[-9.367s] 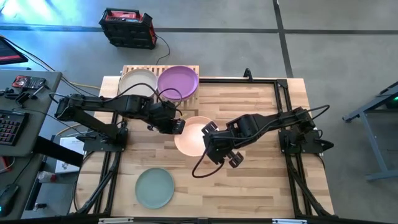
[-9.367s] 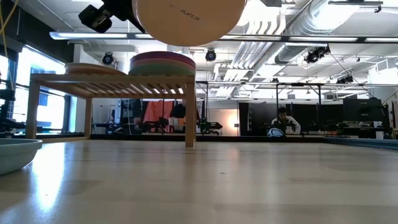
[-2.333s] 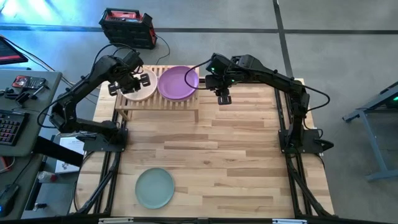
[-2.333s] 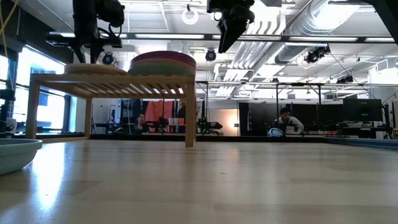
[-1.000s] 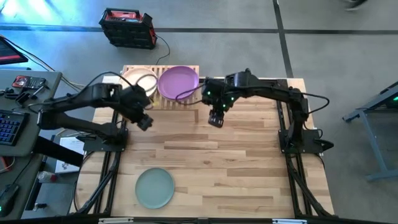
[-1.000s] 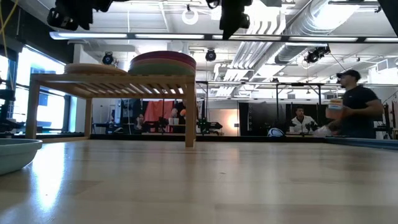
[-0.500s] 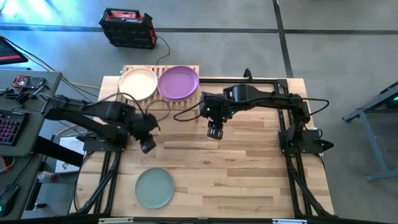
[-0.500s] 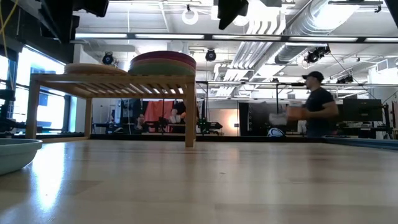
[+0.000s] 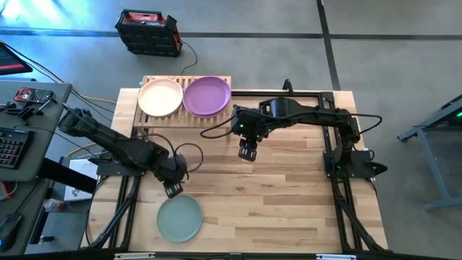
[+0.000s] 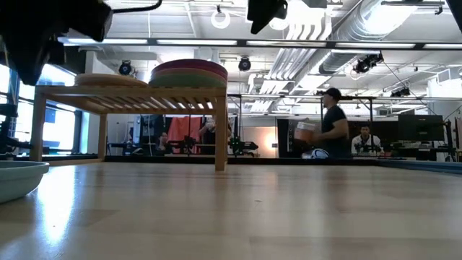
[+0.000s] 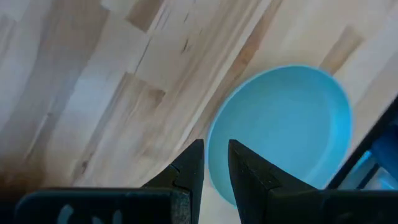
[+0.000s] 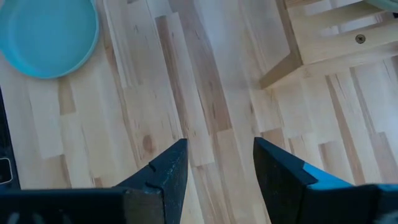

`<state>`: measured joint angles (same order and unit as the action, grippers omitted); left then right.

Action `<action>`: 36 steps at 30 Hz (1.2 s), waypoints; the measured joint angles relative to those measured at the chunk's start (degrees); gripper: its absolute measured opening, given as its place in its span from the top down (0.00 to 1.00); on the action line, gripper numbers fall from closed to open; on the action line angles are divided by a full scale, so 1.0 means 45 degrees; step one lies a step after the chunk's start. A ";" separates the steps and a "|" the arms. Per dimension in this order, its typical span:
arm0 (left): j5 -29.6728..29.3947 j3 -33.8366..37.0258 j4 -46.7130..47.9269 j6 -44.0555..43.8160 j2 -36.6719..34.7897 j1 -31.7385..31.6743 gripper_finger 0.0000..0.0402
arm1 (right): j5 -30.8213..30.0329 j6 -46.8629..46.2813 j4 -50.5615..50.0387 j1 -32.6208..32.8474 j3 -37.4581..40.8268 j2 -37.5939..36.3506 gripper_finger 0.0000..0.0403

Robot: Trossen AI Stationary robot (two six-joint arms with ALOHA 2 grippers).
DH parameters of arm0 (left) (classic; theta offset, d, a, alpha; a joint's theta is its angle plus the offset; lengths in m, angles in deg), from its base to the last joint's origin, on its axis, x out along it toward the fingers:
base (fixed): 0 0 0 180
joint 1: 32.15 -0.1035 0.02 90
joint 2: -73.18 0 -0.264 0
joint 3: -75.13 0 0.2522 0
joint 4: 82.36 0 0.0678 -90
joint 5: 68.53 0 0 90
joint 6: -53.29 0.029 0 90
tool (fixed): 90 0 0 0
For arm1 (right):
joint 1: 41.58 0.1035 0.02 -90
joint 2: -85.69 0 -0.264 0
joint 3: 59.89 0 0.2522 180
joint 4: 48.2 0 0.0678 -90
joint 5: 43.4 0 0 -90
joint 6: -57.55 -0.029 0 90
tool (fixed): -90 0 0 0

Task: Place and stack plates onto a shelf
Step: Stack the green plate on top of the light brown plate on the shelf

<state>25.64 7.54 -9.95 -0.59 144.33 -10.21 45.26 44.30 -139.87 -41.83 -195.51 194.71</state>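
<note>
Step in hand, as I judge it: fetch of the last loose plate. One sage plate [image 9: 179, 219] lies flat on the worktop [image 9: 289, 202], near-left corner, well apart from the shelf [image 9: 186, 114] at the far left edge.

Left pincer [image 9: 173, 190] hangs just past the sage plate's far rim, empty. In the left wrist view its fingers [image 11: 191, 168] stand only a narrow gap apart, pointing at the plate's rim; plate reads blue-tinted there.

Right pincer [image 9: 247, 151] waits over mid-worktop, near the shelf's right leg, fingers partly open, nothing held.

Shelf load: two stacks side by side. Left stack topped by a beige plate [image 9: 159, 97], right stack topped by a purple plate [image 9: 207, 95]. Low view shows the right stack taller, several coloured rims layered; the left is low and thin.

Next move, by my reckoning:
- left pincer drops to straddle the rim, one finger inside, one under or outside the lip
- plate lies flat on wood, so getting a finger under the edge looks the hard part
- lift, carry far, set on a stack, probably the lower left one.

Materials:
- plates: round, shallow, matte, raised lip; likely slick under a thin pinch
- shelf: light wood, slatted top, square legs
- worktop: butcher-block strips, smooth, slight sheen in the low view.
</note>
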 joint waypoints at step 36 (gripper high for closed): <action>0.0027 0.0128 -0.2089 -0.0775 0.5300 0.2236 0.84 | 0.0215 0.0961 -0.0068 -0.0019 0.0000 0.0000 0.61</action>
<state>25.76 8.12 -19.35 -4.08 168.17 -0.15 46.23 48.63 -140.18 -41.92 -195.51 194.71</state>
